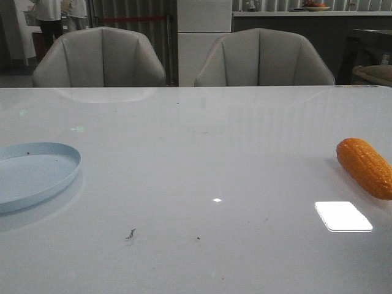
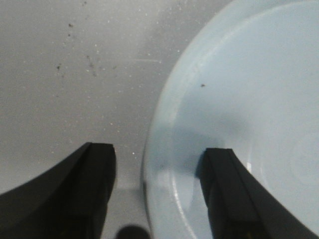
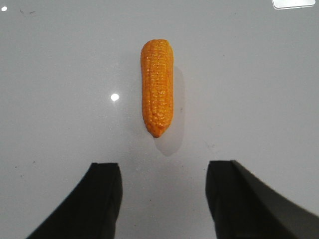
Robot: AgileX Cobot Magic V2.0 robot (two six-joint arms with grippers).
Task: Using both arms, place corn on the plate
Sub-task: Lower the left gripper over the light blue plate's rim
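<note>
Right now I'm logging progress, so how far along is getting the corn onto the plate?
Nothing is done yet. The corn lies on the table at the far right; the plate at the far left is empty. In hand: the open right gripper faces the corn, and the open left gripper straddles the plate's rim. Grasping, carrying and placing remain.

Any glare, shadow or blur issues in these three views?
Front view: bright rectangular glare on the table near the corn. Left wrist view: soft focus, the left pincer shading the plate. Right wrist view: sharp, small glare dot, right pincer open.
</note>
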